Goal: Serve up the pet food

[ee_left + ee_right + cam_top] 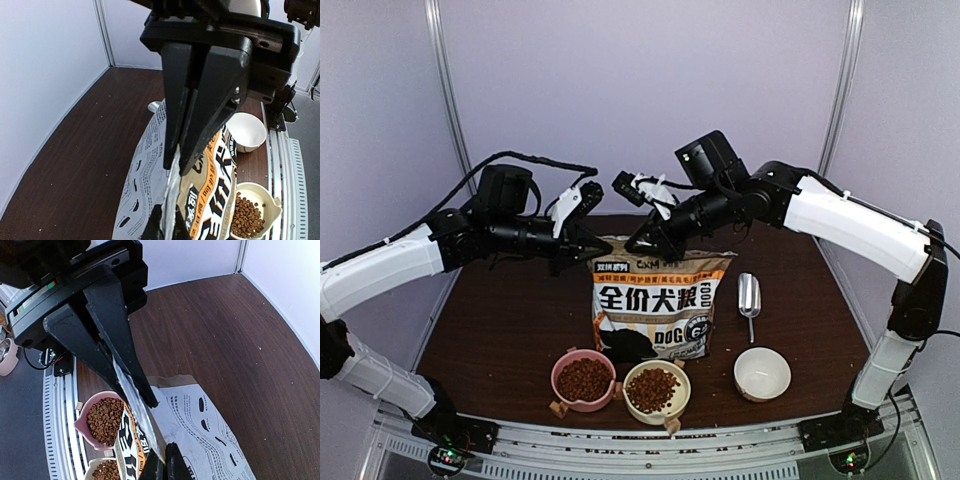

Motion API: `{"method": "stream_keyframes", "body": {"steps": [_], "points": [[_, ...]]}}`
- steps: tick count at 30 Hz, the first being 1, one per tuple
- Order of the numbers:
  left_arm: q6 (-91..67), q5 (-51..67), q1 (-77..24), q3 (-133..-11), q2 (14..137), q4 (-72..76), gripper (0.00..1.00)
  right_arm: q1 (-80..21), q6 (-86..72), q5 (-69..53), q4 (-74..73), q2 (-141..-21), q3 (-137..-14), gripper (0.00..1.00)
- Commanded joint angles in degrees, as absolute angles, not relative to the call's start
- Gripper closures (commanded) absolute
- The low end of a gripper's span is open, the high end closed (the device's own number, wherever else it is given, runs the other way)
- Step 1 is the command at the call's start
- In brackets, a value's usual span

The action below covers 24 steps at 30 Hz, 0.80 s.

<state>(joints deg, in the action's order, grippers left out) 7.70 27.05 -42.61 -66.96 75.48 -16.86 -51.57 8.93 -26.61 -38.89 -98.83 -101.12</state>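
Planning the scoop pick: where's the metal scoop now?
Top view: the metal scoop lies right of the bag, just behind the empty white bowl.

Soft, even light falls from above; the shadow beneath the dog food bag (pixel 655 305) is faint. Up close, the left end effector (pixel 178 167) and right end effector (pixel 137 397) appear as dark near-silhouettes. The white bowl (pixel 245 131) looks bright.
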Motion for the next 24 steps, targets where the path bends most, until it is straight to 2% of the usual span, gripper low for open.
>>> {"method": "stream_keyframes", "body": {"steps": [1, 8, 19, 21, 24], "points": [[7.85, 27.53, -42.36, -66.44, 74.16, -15.90, 1.00, -51.67, 8.97, -26.38, -38.84, -99.49, -103.90, 1.00], [6.80, 30.16, -42.36, -66.71, 75.19, -14.67, 1.00, -52.45, 8.24, -27.55, -38.08, -101.93, -105.56, 0.91], [6.17, 31.41, -42.41, -66.38, 75.92, -13.55, 1.00, -52.79, 7.74, -29.09, -38.10, -104.36, -108.72, 0.86], [6.00, 31.86, -42.42, -66.36, 76.10, -13.38, 1.00, -52.87, 7.76, -29.42, -38.23, -104.63, -109.05, 0.87], [5.97, 31.44, -42.38, -66.52, 75.99, -13.51, 1.00, -52.83, 7.73, -29.53, -38.19, -104.76, -109.00, 1.00]]}}
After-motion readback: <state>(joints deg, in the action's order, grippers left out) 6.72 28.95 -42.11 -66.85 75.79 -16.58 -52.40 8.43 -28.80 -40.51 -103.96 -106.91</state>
